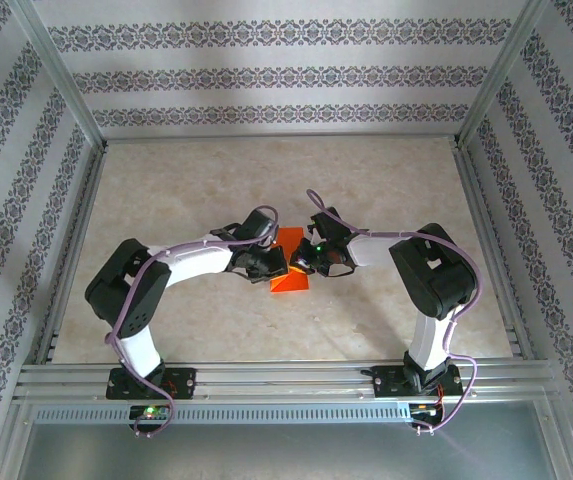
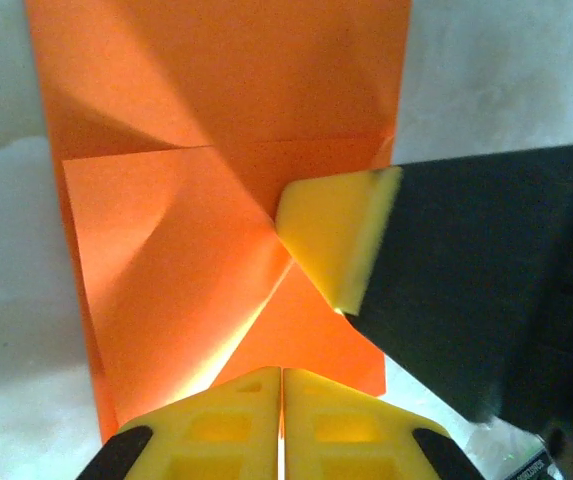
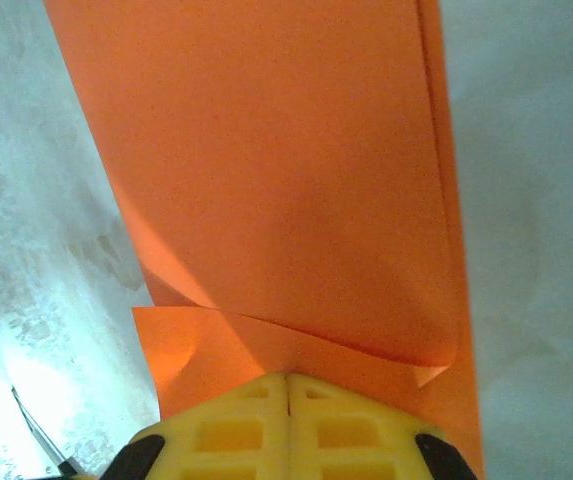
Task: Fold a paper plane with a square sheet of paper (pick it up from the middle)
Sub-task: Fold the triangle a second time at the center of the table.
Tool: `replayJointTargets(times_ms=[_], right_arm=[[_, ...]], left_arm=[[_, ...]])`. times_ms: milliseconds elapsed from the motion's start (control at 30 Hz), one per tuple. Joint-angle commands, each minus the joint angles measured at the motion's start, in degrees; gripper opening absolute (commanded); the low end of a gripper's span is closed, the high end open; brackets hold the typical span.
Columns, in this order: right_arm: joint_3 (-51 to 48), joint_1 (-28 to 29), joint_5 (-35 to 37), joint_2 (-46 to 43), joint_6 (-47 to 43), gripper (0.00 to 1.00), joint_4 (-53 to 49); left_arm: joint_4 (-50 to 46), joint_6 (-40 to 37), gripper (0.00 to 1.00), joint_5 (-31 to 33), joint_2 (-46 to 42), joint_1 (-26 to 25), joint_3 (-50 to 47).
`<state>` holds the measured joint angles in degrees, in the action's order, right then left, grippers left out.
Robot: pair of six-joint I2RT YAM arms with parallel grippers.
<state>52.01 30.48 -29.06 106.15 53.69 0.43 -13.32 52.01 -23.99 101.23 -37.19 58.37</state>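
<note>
The left fingers were seen pressed together, with only a hairline seam between the yellow tips. The near edge of the paper ran under them, and whether it was nipped in that seam could not be told. The right fingers were likewise shut tight, with the paper running out from beneath the tips. In the left wrist view the right fingers were shown as one yellow tip set on the sheet near its middle, where a folded flap's slanted edge met a straight cross crease. From above, the left fingers and right fingers were seen close together, facing each other over the paper, which lay on the desk between them.

The paper was partly folded. In the left wrist view one flap was laid over its left side, its free edge slightly lifted near the tips. The long side edges were straight, and pale desk was shown just beyond them. In the right wrist view a smaller fold was seen beside the tips, with bare desk on either side.

Open desk was left all round the sheet, widest toward the side walls. The frame rails at the near edge stood well apart from it.
</note>
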Motion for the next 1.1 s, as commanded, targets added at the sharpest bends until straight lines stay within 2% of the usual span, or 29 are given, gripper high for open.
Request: replayJointTargets(times_ms=[0, 633, 1067], right_arm=[[-1.78, -0.64, 5.15, 4.32, 0.19, 0.0, -7.97], [-0.86, -0.69, 5.24, 5.29, -0.45, 0.0, -10.41], [-0.68, -0.86, 5.59, 5.65, -0.55, 0.0, -11.39]], left_arm=[[3.36, 2.7, 0.09, -1.65, 1.39, -0.78, -1.13], [1.08, 1.29, 0.09, 1.92, 2.2, -0.69, -5.1], [-4.08, -4.54, 0.08, -0.25, -1.45, -0.63, -8.63]])
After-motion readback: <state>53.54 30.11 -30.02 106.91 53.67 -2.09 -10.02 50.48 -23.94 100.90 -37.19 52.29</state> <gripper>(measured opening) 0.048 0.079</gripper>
